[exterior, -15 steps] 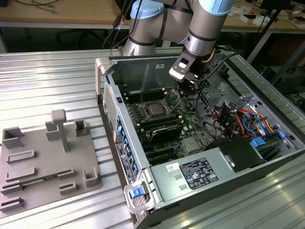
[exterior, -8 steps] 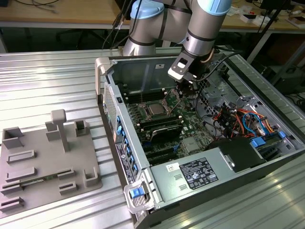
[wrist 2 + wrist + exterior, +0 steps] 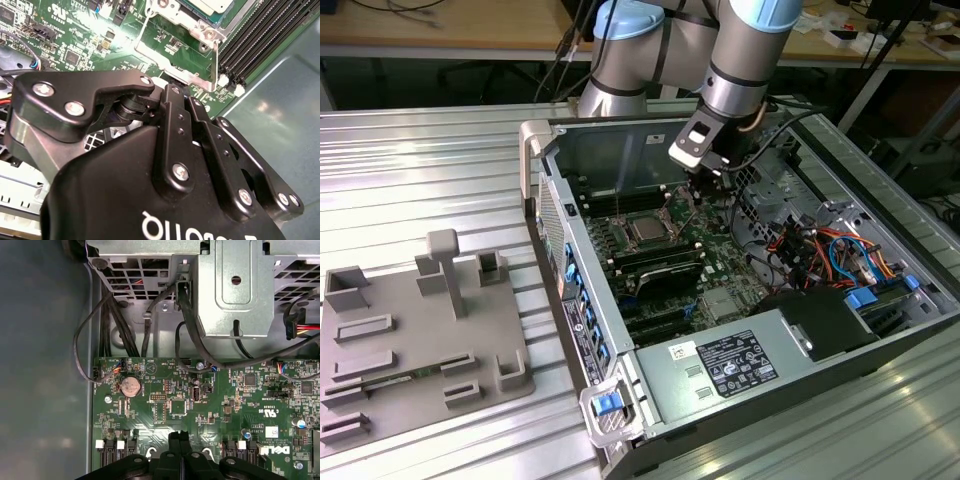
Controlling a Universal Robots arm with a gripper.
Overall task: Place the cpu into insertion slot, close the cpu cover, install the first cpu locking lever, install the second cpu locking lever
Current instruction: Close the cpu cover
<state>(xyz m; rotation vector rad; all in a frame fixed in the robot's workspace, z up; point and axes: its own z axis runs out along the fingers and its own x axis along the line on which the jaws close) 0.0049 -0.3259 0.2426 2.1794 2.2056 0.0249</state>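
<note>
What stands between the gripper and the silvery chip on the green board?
The cpu's open metal cover and a lever. The gripper hangs close beside the cpu, toward the exterior view's right, over the green board.

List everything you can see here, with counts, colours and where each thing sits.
Table: one, silver ribbed metal, under everything.
Case: one, grey, open, on the table.
Board: one, green, inside the case.
Cpu: one, silver, mid-board.
Memory slots: several, black, beside the cpu.
Box: one, grey with a white label, in the case.
Cables: several, orange and blue, case's end at the exterior view's right.
Coin cell: one, silver, on the board.
Tray: one, grey, exterior view's left of the case.
Arm: one, silver and blue, above the case.
Hand: one, black, shut, over the board.
</note>
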